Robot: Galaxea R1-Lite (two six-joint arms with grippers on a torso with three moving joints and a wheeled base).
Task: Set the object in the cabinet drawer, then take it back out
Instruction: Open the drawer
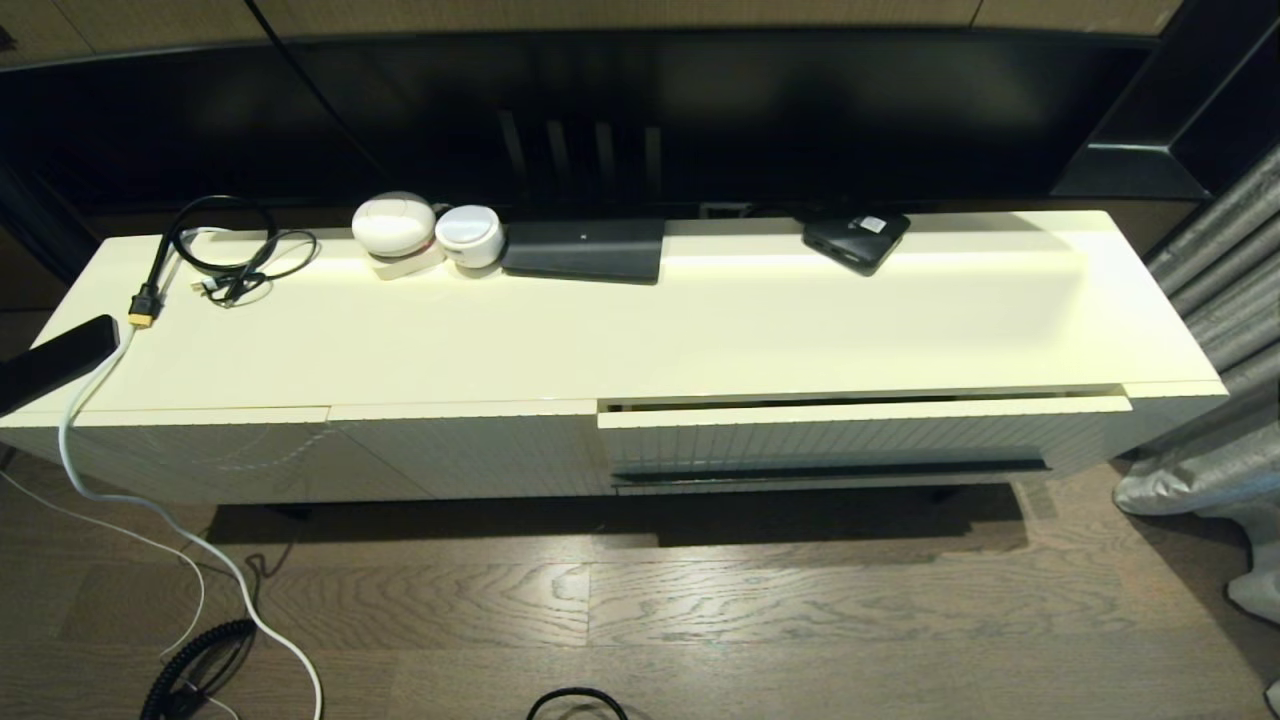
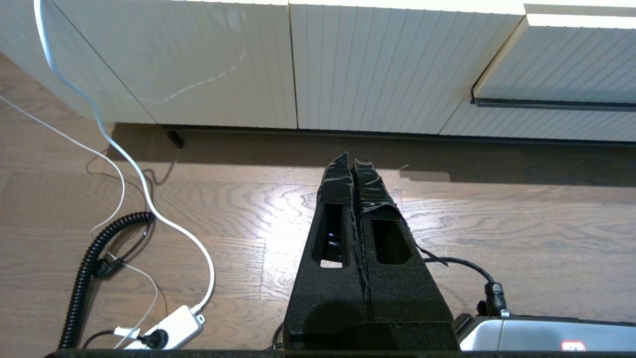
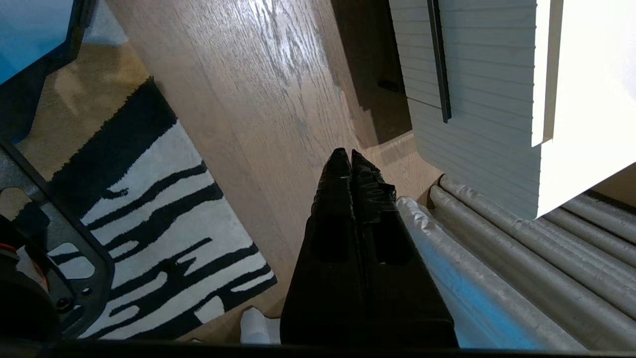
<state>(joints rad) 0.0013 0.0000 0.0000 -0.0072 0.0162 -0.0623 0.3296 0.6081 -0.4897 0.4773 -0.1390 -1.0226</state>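
Long cream cabinet (image 1: 700, 330) on wood floor (image 1: 700, 610); grey curtain (image 1: 1215, 300) at right end, zebra rug (image 3: 164, 248) nearby.

On the tabletop (image 1: 760, 320) you have two round white devices (image 1: 393, 226) (image 1: 470, 236), one flat dark slab (image 1: 585, 250), one small black box with a white label (image 1: 856, 239), and one coil of black cable (image 1: 225, 245). Across the cabinet's front you can count one drawer (image 1: 860, 440) with one dark handle bar (image 1: 840, 470), and two ribbed panels (image 1: 200, 455) (image 1: 470, 450) without handles. You also have two claws, the left claw (image 2: 351, 161) and the right claw (image 3: 346, 155), one zebra-striped rug (image 3: 149, 238), one white power strip (image 2: 171, 325) and one coiled black cord (image 2: 84, 278) on the floor.
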